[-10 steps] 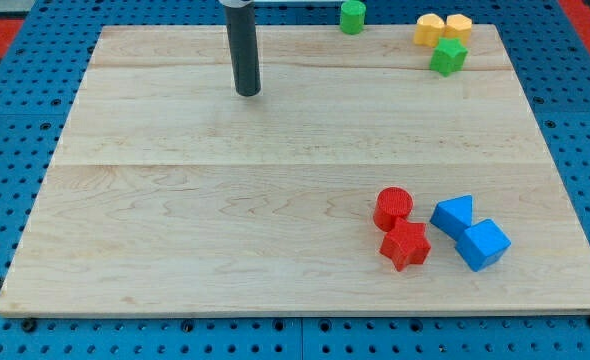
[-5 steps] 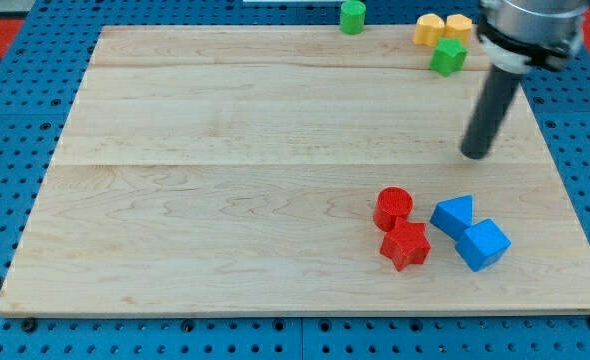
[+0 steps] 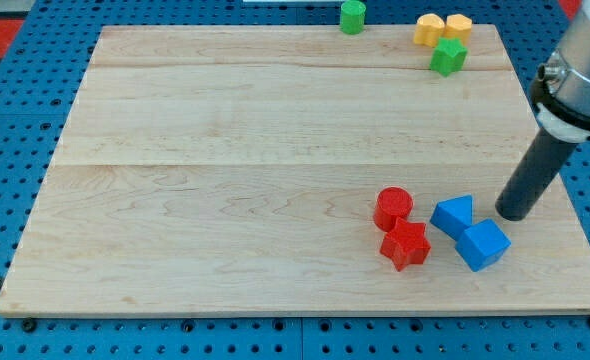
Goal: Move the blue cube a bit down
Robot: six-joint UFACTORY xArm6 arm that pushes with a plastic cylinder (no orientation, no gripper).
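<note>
My tip [image 3: 516, 215] is sitting low on the view's right side of the table [image 3: 225, 200], just beside the blue cube [image 3: 483, 244] — up and to the right of it, with a thin gap showing, so I cannot say they are touching. There is no pincer on this arm, only the straight dark rod, so nothing is opening or clamping here.

The blue cube is lying near the view's bottom right, turned corner-on. Pressing against its upper left is the blue triangular block [image 3: 454, 214], and my tip is standing just to the right of that one too. Left of the blue pair, the red cylinder [image 3: 393, 208] is standing with the red star-shaped block [image 3: 405, 245] right below it, touching — the star is sitting close to the blue triangular block.

Up at the view's top edge, well apart from all this, the green cylinder [image 3: 352, 16] is standing alone. Further right, two yellow blocks [image 3: 442, 28] are huddling side by side, their shapes hard to make out, with a green block [image 3: 448, 56] tucked just under them.
</note>
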